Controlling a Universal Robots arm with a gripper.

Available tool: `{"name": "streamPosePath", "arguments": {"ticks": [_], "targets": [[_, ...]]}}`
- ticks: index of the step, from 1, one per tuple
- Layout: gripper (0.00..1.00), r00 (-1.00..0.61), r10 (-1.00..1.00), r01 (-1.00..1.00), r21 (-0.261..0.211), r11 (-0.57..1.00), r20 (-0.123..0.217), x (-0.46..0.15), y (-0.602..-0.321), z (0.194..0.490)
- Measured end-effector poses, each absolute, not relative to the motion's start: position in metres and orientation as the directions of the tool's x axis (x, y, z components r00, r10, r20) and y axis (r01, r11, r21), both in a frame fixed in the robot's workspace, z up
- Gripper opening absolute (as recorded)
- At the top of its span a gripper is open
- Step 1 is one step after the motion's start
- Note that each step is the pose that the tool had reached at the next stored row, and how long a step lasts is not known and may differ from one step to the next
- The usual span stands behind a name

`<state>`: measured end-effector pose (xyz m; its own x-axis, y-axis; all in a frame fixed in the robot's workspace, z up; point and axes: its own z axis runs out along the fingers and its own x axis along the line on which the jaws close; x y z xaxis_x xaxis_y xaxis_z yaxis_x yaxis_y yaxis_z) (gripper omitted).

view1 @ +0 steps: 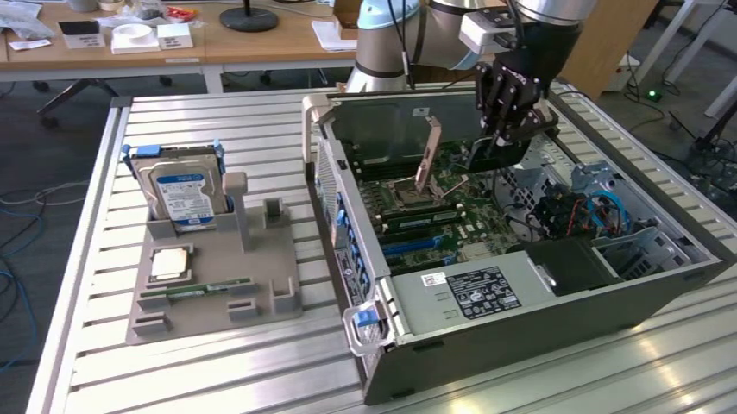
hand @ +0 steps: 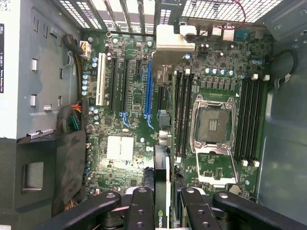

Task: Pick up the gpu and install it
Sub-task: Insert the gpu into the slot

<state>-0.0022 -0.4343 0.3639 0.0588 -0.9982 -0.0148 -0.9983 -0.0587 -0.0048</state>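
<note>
The gripper (view1: 510, 136) is clenching the gpu (hand: 161, 175) (edge-on, a narrow strip), holding it upright over the motherboard (hand: 120, 148), near the motherboard's long blue slot (hand: 148, 86).

Slatted table (view1: 219, 379), computer case (view1: 519, 321), parts holder (view1: 205, 316)

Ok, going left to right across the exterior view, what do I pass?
Hard drive → CPU socket → tool gripping the gpu over the open case → blue cables.
</note>
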Motion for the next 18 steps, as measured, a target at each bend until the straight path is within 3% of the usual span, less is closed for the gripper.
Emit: {"name": "streamPosePath", "arguments": {"ticks": [18], "targets": [[0.26,0.059,-0.998,-0.998,-0.005,-0.059,-0.015,-0.0022,-0.4343,0.359]]}}
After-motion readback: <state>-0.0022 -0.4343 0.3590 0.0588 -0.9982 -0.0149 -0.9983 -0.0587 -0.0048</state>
